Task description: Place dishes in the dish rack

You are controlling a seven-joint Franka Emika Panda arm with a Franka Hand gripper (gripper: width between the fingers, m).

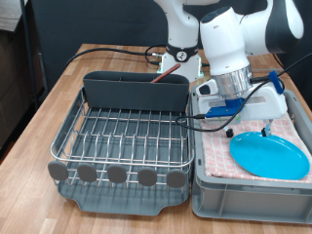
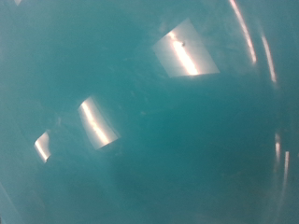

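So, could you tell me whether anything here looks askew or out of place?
Only the blue plate: it lies in the cloth-lined grey bin, not in the dish rack. The gripper hangs just above it.

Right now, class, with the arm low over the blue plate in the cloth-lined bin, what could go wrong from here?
1. The gripper hangs close above the blue plate, which fills the wrist view; a hard descent might strike it.
2. The plate lies on the cloth, so it could slip when touched.
3. The dish rack has thin wires; a plate might tip there.
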